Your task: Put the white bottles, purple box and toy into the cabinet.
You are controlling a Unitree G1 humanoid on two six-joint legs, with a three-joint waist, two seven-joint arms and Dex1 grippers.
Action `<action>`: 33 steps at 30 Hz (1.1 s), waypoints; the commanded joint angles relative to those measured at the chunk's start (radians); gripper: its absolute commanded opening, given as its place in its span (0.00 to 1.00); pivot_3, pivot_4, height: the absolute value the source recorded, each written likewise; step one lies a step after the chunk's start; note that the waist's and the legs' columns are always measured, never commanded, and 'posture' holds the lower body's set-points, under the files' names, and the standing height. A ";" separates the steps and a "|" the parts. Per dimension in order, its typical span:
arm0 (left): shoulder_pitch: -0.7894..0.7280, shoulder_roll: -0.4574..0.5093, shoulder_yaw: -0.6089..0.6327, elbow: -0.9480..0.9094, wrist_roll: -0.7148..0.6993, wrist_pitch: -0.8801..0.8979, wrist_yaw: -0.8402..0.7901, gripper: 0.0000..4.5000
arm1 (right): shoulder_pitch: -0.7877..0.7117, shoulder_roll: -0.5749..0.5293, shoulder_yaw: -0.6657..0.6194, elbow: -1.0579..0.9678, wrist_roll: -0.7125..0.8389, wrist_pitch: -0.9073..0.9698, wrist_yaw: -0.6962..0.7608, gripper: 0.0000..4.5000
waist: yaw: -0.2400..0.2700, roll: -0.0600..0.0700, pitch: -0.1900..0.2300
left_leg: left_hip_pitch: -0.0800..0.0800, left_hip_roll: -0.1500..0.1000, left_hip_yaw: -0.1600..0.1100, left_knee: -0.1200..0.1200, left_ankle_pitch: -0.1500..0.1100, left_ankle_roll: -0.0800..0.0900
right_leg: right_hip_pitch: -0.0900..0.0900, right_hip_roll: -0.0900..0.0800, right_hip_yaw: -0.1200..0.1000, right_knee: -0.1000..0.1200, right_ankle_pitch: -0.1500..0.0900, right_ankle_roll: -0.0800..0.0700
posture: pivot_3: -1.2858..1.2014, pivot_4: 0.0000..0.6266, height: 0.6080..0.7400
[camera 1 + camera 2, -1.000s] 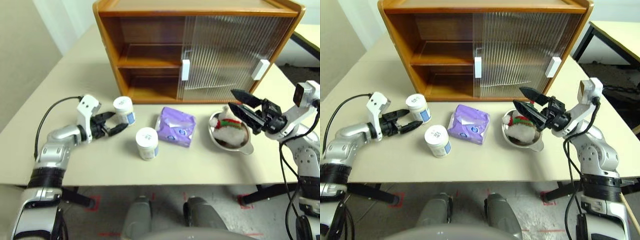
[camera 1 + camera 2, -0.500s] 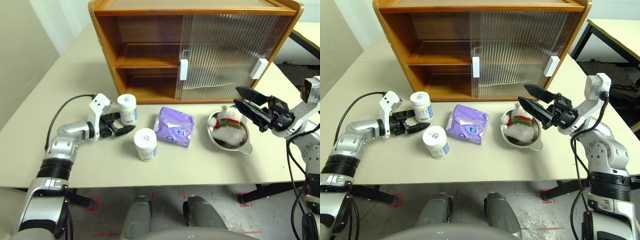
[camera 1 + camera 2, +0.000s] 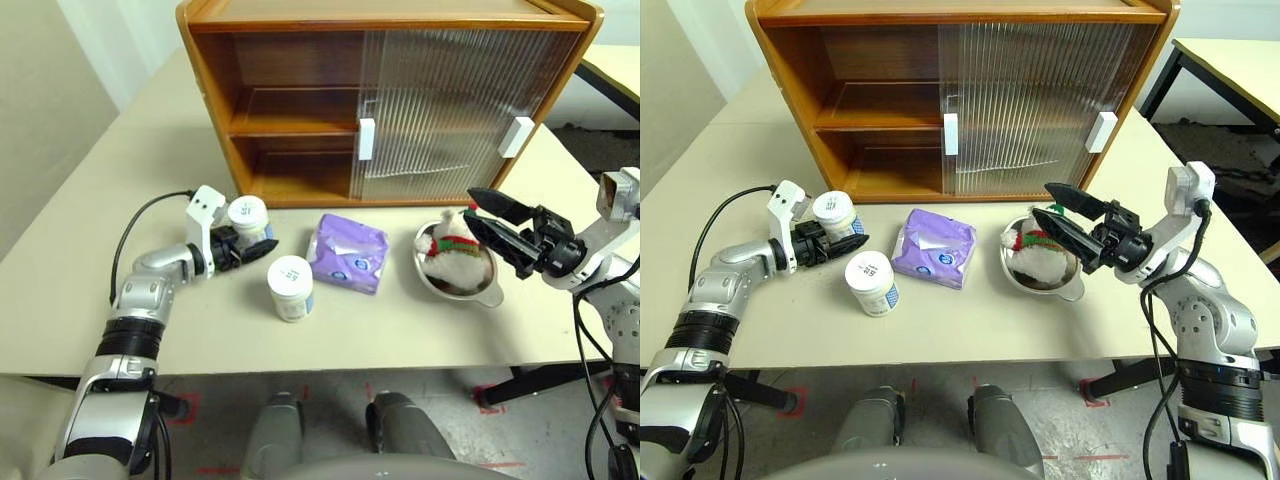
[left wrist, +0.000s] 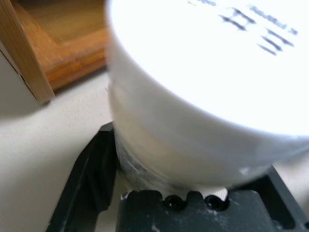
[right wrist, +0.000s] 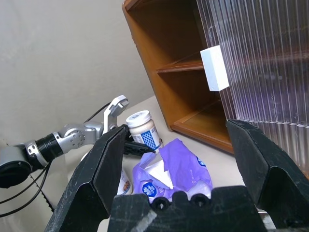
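One white bottle (image 3: 248,213) stands on the table in front of the cabinet's (image 3: 213,95) open left half, and my left gripper (image 3: 254,234) is shut on its sides. In the left wrist view that bottle (image 4: 203,87) sits deep between the fingers (image 4: 91,169). The second white bottle (image 3: 290,287) stands free nearer the front edge. To its right lies the purple box (image 3: 350,252). The toy (image 3: 450,243) sits in a metal dish (image 3: 480,292). My right gripper (image 3: 474,208) hovers open just above and to the right of the toy.
Ribbed sliding doors (image 3: 450,95) cover the cabinet's right half; both shelves on the left stand open. A cable (image 3: 140,222) loops from my left wrist. Another table (image 3: 615,65) stands at the far right. The table's front edge runs close below the objects.
My left gripper slid right until its fingers came around the far white bottle, then closed in on it. The right gripper has barely moved. The camera view shifted slightly.
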 commanded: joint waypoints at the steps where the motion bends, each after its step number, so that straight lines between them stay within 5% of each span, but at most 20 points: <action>1: 0.024 -0.002 0.002 -0.004 -0.010 0.010 -0.012 0.74 | -0.002 -0.014 -0.008 -0.005 -0.002 -0.007 0.006 1.00 | 0.000 0.000 0.000 | 0.000 0.000 0.000 0.000 0.000 0.000 | 0.000 0.000 0.000 0.000 0.000 0.000 | 0.54 0.01 1.00; 17: -0.050 -0.134 0.036 -0.147 0.015 0.001 0.265 0.73 | -0.007 -0.031 0.031 0.046 -0.067 -0.057 0.083 1.00 | 0.009 -0.001 -0.001 | 0.000 0.000 -0.001 0.001 0.000 0.000 | 0.001 0.000 0.000 0.000 0.001 0.001 | 0.56 0.00 1.00; 26: -0.190 -0.182 -0.027 0.022 0.110 -0.064 0.359 0.73 | -0.023 0.007 0.139 0.052 -0.150 -0.154 0.150 1.00 | 0.006 -0.002 -0.001 | 0.000 -0.001 -0.003 0.001 0.000 0.000 | 0.001 0.002 0.001 0.000 0.002 0.001 | 0.56 0.00 1.00; 33: -0.298 -0.218 -0.028 0.182 0.156 -0.136 0.425 0.73 | -0.007 0.102 0.154 0.044 -0.228 -0.306 0.061 1.00 | 0.007 -0.002 -0.001 | -0.001 -0.001 -0.002 0.002 0.000 0.000 | 0.001 0.002 0.001 0.000 0.002 0.001 | 0.55 0.00 1.00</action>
